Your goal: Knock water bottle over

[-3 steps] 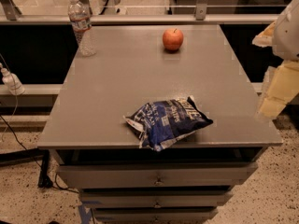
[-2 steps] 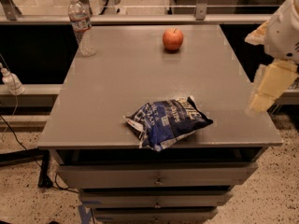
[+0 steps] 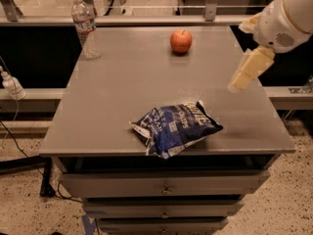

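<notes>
The water bottle (image 3: pixel 85 27) is a slim clear ribbed plastic bottle with a white cap and a narrow label band. It stands upright at the far left corner of the grey table (image 3: pixel 127 92). My gripper (image 3: pixel 247 72) hangs from the white arm over the table's right side, pointing down and to the left. It is far from the bottle, across the whole width of the table, and holds nothing that I can see.
A red apple (image 3: pixel 181 41) sits at the far middle of the table. A blue chip bag (image 3: pixel 175 128) lies near the front edge. A small white object with a cable (image 3: pixel 11 85) is off the table at the left. Drawers are below the tabletop.
The arm and gripper have moved left and up, from beyond the table's right edge to above its right side. The bottle, apple and chip bag have not moved.
</notes>
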Available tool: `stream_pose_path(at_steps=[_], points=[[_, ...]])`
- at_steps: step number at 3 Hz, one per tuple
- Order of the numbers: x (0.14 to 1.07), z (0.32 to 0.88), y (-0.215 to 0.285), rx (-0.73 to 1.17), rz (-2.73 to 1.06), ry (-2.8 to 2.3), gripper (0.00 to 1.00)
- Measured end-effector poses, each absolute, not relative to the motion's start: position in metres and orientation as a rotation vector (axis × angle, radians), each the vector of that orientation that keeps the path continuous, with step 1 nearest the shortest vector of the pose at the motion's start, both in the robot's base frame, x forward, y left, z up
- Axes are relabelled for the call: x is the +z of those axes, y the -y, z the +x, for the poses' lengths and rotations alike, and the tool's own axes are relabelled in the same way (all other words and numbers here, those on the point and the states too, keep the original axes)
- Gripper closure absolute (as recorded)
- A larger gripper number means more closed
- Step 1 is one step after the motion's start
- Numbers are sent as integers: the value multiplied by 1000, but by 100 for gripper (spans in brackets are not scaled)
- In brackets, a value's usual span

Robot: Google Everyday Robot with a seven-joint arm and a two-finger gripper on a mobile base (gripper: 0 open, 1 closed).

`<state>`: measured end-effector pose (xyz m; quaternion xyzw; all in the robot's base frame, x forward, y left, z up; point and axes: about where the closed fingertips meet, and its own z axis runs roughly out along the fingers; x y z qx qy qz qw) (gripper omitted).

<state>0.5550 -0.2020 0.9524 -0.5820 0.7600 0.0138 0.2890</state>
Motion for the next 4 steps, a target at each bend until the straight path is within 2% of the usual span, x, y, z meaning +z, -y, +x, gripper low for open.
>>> stream_pose_path(at_steps=[1,2,3,4], points=[[953,612,199,94,-1393,-1963,0],[953,612,199,94,-1393,-1963,0],[948,620,172,196,-1361,-1890,0],[941,640,116,374,-1284,-1761,0]])
